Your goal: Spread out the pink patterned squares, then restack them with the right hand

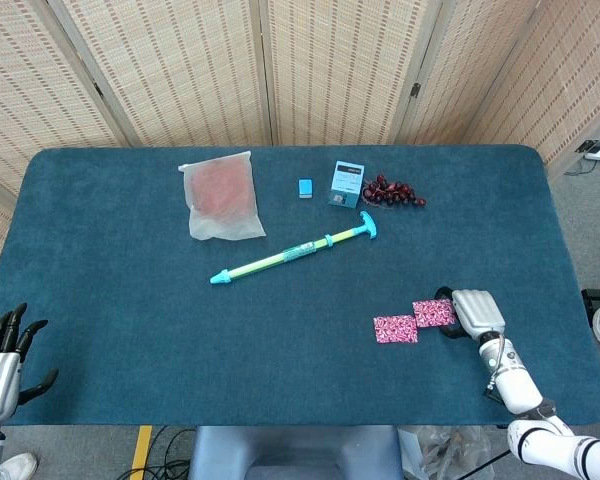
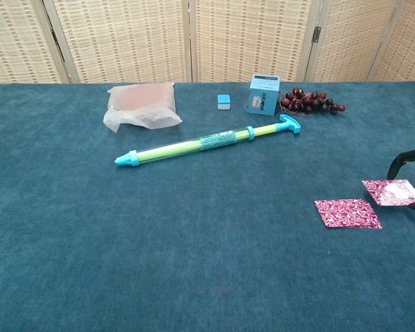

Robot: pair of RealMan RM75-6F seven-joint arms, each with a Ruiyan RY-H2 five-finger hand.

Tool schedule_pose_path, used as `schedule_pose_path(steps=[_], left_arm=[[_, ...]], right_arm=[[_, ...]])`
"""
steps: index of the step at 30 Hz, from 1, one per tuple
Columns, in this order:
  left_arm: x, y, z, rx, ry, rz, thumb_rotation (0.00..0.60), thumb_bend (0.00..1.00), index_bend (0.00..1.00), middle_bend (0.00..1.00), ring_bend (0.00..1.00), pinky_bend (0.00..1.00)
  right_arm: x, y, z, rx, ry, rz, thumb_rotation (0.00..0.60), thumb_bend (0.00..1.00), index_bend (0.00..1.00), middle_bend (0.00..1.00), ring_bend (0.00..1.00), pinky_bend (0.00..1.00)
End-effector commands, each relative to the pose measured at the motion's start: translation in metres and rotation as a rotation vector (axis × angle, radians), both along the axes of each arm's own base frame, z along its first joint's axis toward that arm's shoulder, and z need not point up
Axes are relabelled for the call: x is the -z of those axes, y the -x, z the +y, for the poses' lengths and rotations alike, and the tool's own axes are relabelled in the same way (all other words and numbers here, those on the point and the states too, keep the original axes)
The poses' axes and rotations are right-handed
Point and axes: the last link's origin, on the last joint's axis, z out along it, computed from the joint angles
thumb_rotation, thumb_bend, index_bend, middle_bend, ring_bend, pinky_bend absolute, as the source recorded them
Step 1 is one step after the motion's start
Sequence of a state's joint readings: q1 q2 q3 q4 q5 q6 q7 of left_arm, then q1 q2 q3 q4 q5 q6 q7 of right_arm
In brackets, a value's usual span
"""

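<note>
Two pink patterned squares near the table's right front edge, spread, corners nearly touching. Right hand seemingly pinching the outer square, though grip unclear. Restacking under way; next, lift and lay squarely onto the other. Left hand open, idle.
</note>
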State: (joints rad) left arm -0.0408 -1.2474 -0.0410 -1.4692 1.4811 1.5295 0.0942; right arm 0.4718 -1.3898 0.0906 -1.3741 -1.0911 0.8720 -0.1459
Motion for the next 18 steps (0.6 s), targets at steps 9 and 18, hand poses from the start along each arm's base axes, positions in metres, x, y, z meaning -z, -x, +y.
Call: schedule_pose_path(steps=[9,18], left_arm=[[-0.001,0.001,-0.002,0.003,-0.004,-0.009,0.600,0.26,0.22,0.05,0.04,0.11],[-0.003,0.007,-0.007,-0.012,-0.007,-0.015,0.600,0.26,0.22,0.05,0.04,0.11]], right_arm=[[0.017,-0.040,0.007,-0.060,-0.063,-0.077,0.600,0.32,0.33,0.99,1.00,1.00],[0.037,-0.051,0.007,-0.066,-0.094,-0.073,0.600,0.32,0.33,0.99,1.00,1.00]])
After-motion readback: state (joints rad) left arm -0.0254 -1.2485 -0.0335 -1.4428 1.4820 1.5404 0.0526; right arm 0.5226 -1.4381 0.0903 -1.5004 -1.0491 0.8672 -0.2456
